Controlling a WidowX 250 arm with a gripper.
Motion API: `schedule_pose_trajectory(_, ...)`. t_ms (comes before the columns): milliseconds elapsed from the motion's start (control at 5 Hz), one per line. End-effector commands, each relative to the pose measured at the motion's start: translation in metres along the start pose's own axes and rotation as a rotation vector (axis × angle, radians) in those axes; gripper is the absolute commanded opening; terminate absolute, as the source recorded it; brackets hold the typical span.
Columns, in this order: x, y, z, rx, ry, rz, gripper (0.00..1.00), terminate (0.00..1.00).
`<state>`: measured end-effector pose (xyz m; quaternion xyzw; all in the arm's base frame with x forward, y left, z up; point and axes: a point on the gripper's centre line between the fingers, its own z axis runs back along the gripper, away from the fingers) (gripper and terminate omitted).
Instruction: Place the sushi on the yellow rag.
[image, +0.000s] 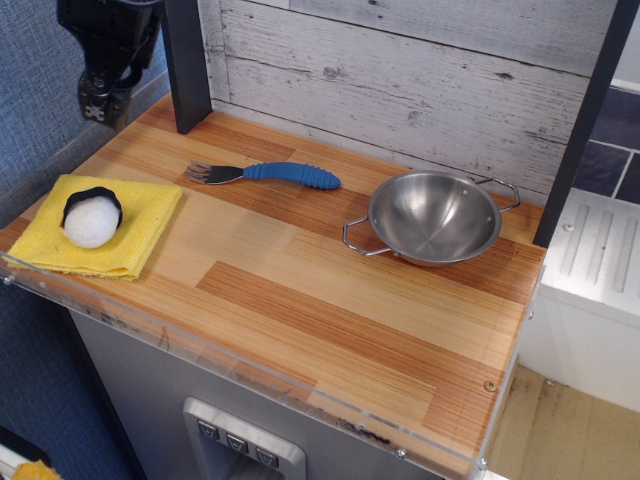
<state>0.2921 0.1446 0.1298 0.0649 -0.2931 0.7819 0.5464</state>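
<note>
Sushi (91, 219) resting on rag (140, 225), bench (330, 300) at nine o'clock. End effector (98, 100) raised at eleven o'clock, empty; jaw opening indeterminate. Risk: rounded sushi rolling off soft cloth.

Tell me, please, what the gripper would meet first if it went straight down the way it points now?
Probably the bare wooden counter behind the yellow rag, not the sushi; depth is unclear from this single view.
</note>
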Motion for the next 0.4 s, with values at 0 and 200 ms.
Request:
schedule_pose_trajectory(0,0.0049,0.0074,0.0264,-0.069,0.004,0.029,1.0,0.0)
schedule_pose_trajectory(200,0.0049,0.0074,0.0264,-0.069,0.004,0.029,1.0,1.0)
